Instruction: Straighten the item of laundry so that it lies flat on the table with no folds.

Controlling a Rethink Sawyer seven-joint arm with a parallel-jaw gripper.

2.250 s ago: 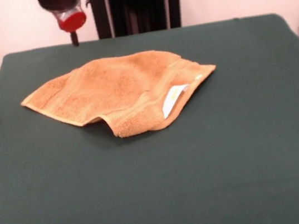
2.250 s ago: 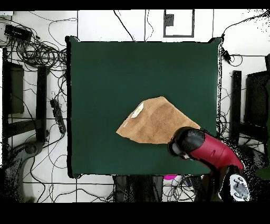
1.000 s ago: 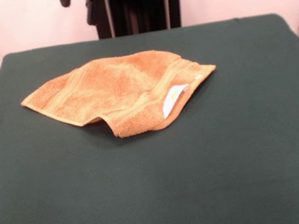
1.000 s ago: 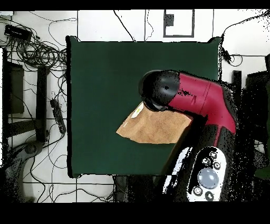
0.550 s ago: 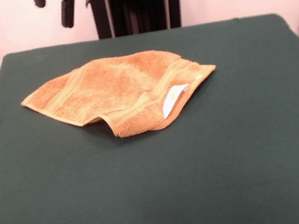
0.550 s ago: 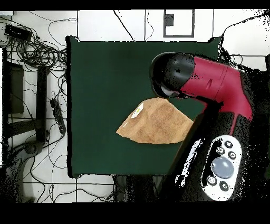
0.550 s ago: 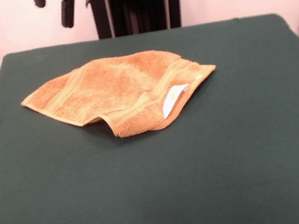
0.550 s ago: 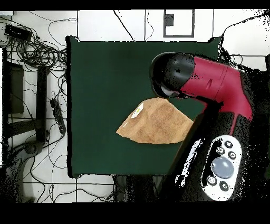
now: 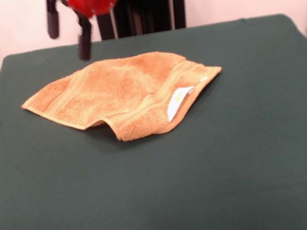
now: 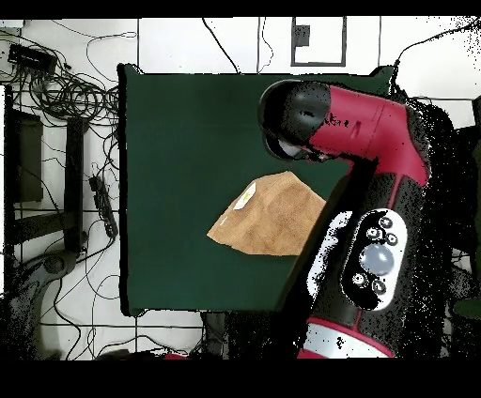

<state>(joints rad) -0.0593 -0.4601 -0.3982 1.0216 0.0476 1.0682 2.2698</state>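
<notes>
The orange towel (image 9: 124, 93) lay rumpled, one edge folded, near the green desk's (image 9: 251, 152) centre. The end effector (image 9: 68, 35) hovered high up on its near side, fingers (image 9: 83, 41) apart, empty.

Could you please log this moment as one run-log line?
gripper: open, high above table's near half, holding nothing | orange-tan terry-cloth towel: front edge folded under, white tag showing | dark green felt table: towel not flat
</notes>
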